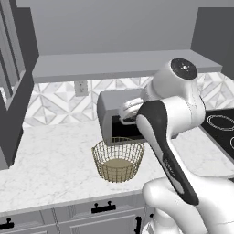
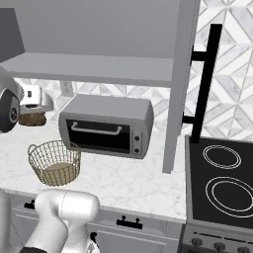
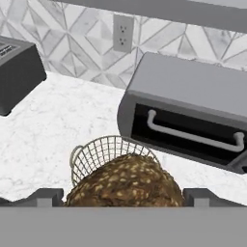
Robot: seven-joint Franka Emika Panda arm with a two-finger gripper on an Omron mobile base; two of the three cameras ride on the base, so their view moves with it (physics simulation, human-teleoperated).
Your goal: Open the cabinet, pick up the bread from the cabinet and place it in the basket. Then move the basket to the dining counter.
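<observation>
Above the basket, which is sitting on the marble bench in front of the toaster oven, the end effector is gripping the bread between wide-set fingers. Carry step appearing underway; next calling for lowering over the basket, then releasing.

We see the round gold-tan wire-mesh basket on the marble worktop, near its front edge, just before the grey toaster oven. The small brown seeded bread sits between the gripper fingertips, above the basket.
</observation>
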